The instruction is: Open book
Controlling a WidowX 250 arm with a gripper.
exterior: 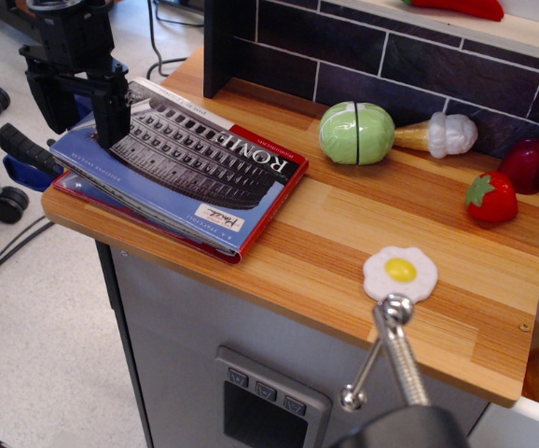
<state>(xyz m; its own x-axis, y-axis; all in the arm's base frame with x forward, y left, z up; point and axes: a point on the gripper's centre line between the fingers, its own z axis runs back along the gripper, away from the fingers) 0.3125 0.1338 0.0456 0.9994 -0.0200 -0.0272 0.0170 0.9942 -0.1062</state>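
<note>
The book [190,173] lies closed on the left end of the wooden counter [344,252], with its blue cover, grey Colosseum photo and "ROME" band facing up and red edges showing. My black gripper [81,110] hangs over the book's far left edge. Its fingers are spread apart and hold nothing. The right finger [113,110] is low over the cover near the left edge; the left finger [46,98] is outside the book's edge. I cannot tell if a fingertip touches the cover.
A green split vegetable [356,133], a toy ice cream cone, a strawberry [491,197], a dark red fruit [527,164] and a fried egg [399,272] lie on the counter's right half. A black tiled back wall [391,56] rises behind. A metal handle [381,355] stands in front.
</note>
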